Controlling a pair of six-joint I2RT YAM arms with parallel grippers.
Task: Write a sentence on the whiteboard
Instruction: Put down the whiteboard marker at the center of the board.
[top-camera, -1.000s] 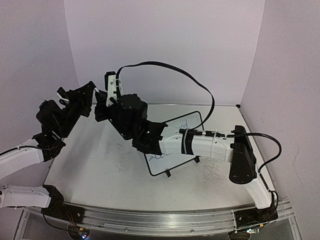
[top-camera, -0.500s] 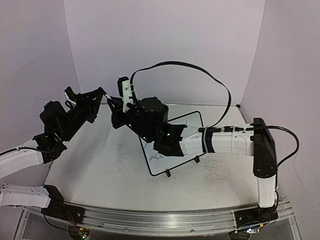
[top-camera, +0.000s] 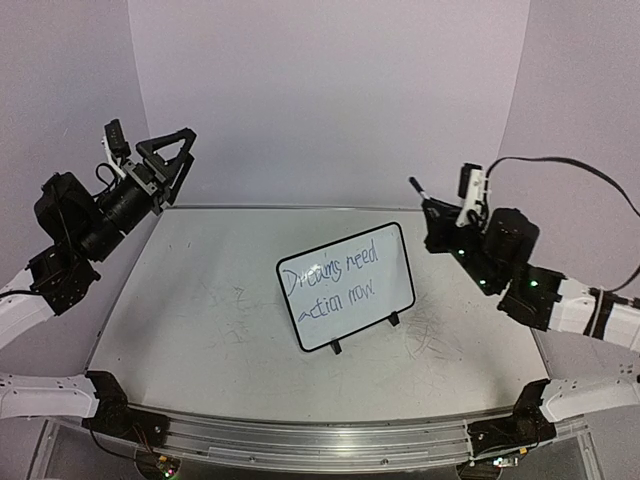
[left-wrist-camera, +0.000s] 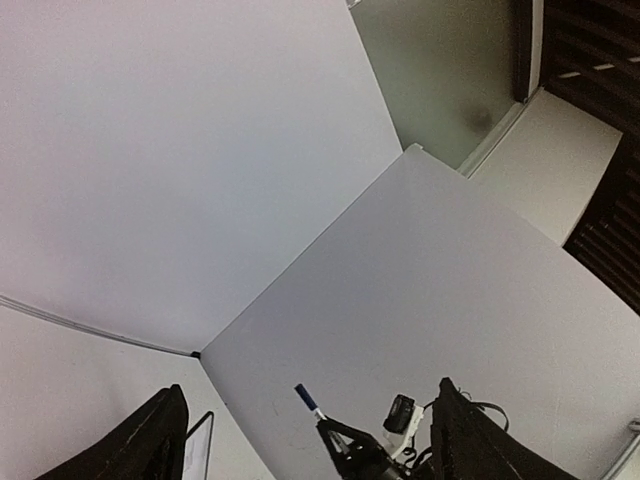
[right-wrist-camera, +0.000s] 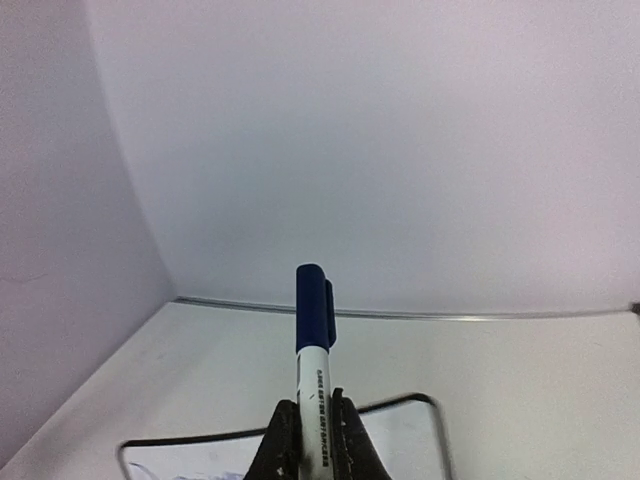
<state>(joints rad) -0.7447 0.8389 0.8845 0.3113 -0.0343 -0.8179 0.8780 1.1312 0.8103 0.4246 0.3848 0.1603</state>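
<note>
The whiteboard (top-camera: 345, 288) stands on its two black feet at the middle of the table, tilted back. The sentence (top-camera: 333, 281) in dark-blue marker reads "Dreams need action now." in two slanted lines. My right gripper (top-camera: 432, 212) hangs in the air to the right of the board, shut on a white marker (right-wrist-camera: 316, 375) with its blue cap (right-wrist-camera: 313, 305) on and pointing up. The board's top edge (right-wrist-camera: 398, 405) shows below that gripper. My left gripper (top-camera: 176, 166) is raised at the far left, open and empty, with its fingers (left-wrist-camera: 152, 440) spread wide.
The white tabletop (top-camera: 200, 320) carries faint grey scribbles. Lavender walls (top-camera: 330, 100) close in the back and both sides. A black cable (top-camera: 560, 165) arcs above the right arm. A metal rail (top-camera: 330, 440) runs along the near edge.
</note>
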